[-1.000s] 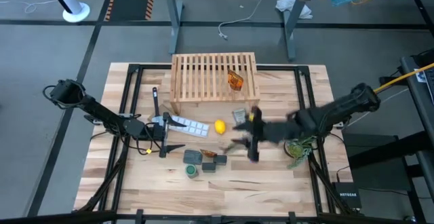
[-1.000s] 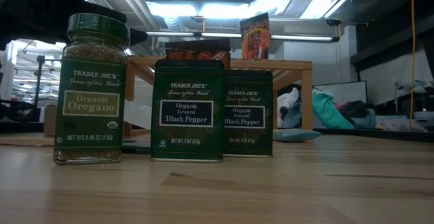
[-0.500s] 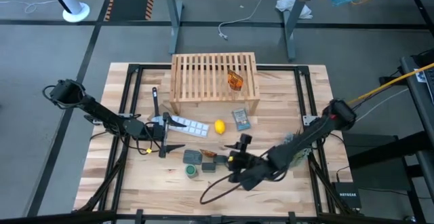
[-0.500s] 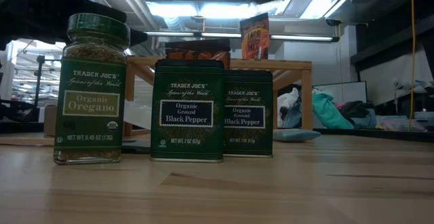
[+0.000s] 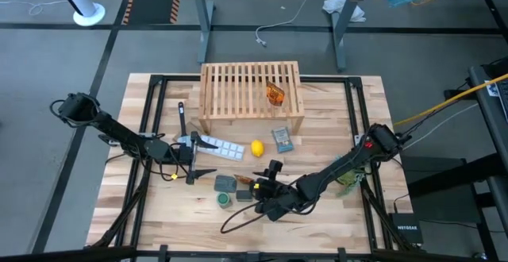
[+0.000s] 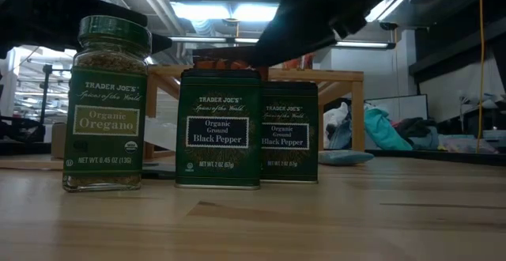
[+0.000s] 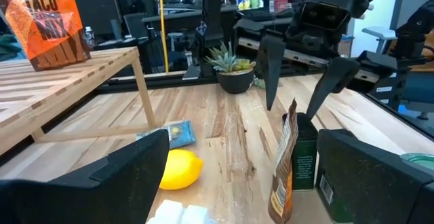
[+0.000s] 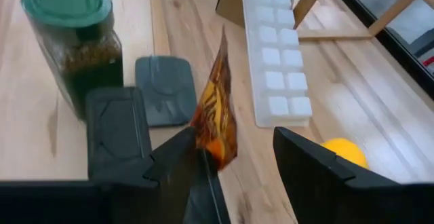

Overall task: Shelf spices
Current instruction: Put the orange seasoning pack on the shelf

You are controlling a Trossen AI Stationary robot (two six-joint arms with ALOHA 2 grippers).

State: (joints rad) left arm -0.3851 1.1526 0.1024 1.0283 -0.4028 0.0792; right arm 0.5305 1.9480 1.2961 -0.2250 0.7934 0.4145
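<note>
The wooden shelf (image 5: 250,91) stands at the table's far middle with one orange packet (image 5: 275,94) on it. Near the front stand the green-lidded jar (image 5: 226,201), a dark box (image 5: 244,194) and a second orange packet (image 8: 215,115), upright on its lower edge. In the low view the jar (image 6: 107,103) and two boxes (image 6: 219,126), (image 6: 288,130) stand side by side. My right gripper (image 8: 234,134) is open, slanting down over that packet, one finger on each side of its top edge (image 7: 293,105). My left gripper (image 7: 244,183) waits open and level at the table's left.
A dark grey rounded pad (image 8: 163,88) lies beside the boxes. A white ice tray (image 5: 222,146), a lemon (image 5: 257,148) and a blue-grey flat packet (image 5: 282,140) lie in front of the shelf. A small potted plant (image 5: 347,175) stands at the right.
My right gripper has swung from beside the blue-grey packet toward the table's near edge and left, coming down and rolling, until its fingers stand over the orange packet by the boxes. In the low view the arm now hides the packet on the shelf.
</note>
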